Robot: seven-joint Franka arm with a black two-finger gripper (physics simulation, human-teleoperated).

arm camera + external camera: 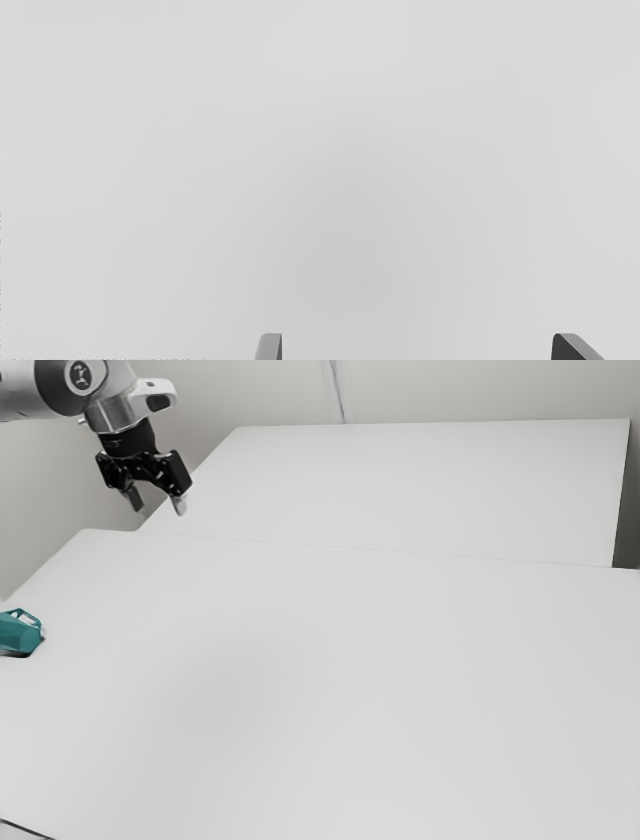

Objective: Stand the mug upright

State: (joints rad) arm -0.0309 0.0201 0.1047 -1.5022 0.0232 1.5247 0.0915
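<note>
"Gripper first. Where is it hanging?"

"Exterior view, upper left, up in the air. It's pointing down, leaning a bit."

"And the wrist view, what's that giving?"

"Fingers, two tips poking in at the bottom edge. They're standing wide apart. Pale surface is spreading out past them."

"OK, tagging open. Mug?"

"Exterior view's getting it: teal mug, far left, border's cutting it off. Looks like it's lying on its side, handle sticking up. It's resting on the white tabletop, well apart from the gripper."

"Edges?"

"Slanting table edge is running close by the mug, going up to a corner below the gripper. From that corner the long back edge is stretching off to the exterior view's right."

"Room for moving?"

"Plenty. Bare white is opening out from the mug toward the exterior view's right, and air is separating the gripper from the mug."

"Anything further off?"

"Big pale panel is rising past the back edge, grey wall is running behind it. Next."
</note>
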